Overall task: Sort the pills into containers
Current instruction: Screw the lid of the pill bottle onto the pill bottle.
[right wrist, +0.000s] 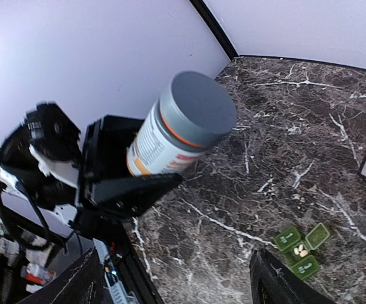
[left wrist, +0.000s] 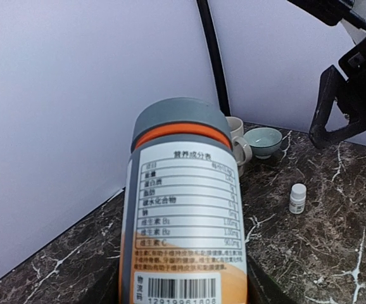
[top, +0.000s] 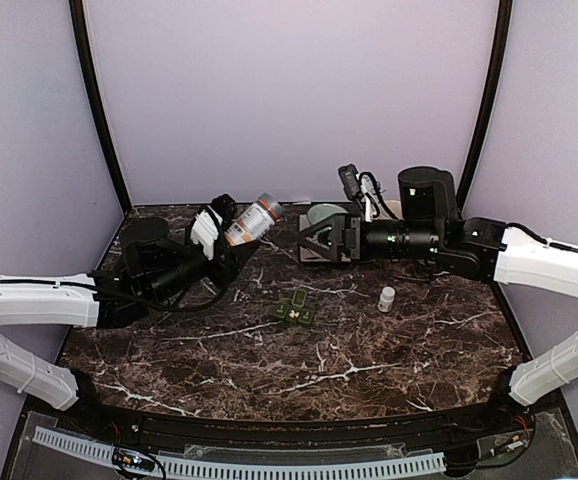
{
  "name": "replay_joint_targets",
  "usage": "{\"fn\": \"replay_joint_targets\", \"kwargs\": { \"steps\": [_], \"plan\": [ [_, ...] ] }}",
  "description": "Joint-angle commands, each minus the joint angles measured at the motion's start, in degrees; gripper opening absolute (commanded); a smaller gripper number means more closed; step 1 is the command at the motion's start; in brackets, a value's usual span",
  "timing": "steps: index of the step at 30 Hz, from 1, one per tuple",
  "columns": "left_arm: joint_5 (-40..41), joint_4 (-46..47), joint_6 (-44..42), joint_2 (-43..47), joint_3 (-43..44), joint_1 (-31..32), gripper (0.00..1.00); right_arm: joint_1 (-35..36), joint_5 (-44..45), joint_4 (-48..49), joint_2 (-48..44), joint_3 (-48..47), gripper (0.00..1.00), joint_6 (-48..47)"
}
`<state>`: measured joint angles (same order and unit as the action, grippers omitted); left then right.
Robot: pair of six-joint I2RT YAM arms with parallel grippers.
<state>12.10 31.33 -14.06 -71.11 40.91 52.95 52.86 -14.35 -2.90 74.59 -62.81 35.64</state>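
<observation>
Mid-bench [top: 369,360], the green pill box [top: 294,311] sits with lids up. A few pale pills [right wrist: 301,250] lie in one compartment; the other compartments are too small to read. Sorting looks barely started, with most of it left, I judge. The big grey-capped bottle [top: 252,220] is raised and tilted, cap on, clamped in the left claw [top: 227,238]. The right claw [top: 319,238] is spread wide, holding nothing, near the cap and not touching. A small white bottle [top: 386,298] stands right of the box.

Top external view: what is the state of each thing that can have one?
Vitamin bottle: cap on, tilted, held in air.
Left gripper: fingers shut on vitamin bottle.
Right gripper: fingers open, empty.
Pill box: lids open, pills in one compartment.
Small white bottle: upright, capped.
</observation>
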Motion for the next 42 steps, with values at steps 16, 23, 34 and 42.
{"fn": "replay_joint_targets", "kwargs": {
  "steps": [16, 23, 34, 42],
  "plan": [
    [-65.9, -7.7, 27.9, -8.6, 12.6, -13.0, 0.0, 0.3, 0.6, 5.5, -8.5, 7.1, 0.81, -18.6],
    [-74.1, -5.3, 33.0, -11.8, 13.7, -14.4, 0.0, 0.3, -1.6, 5.8, -8.4, 7.1, 0.81, -19.0],
    [-81.0, -0.2, 39.6, -14.8, 14.7, -15.2, 0.0, 0.2, -5.3, 7.0, -6.9, 6.9, 0.81, -18.5],
    [-83.5, 1.3, 41.9, -15.9, 15.4, -15.2, 0.0, 0.2, -7.9, 8.0, -5.6, 6.6, 0.8, -17.8]
  ]
}}
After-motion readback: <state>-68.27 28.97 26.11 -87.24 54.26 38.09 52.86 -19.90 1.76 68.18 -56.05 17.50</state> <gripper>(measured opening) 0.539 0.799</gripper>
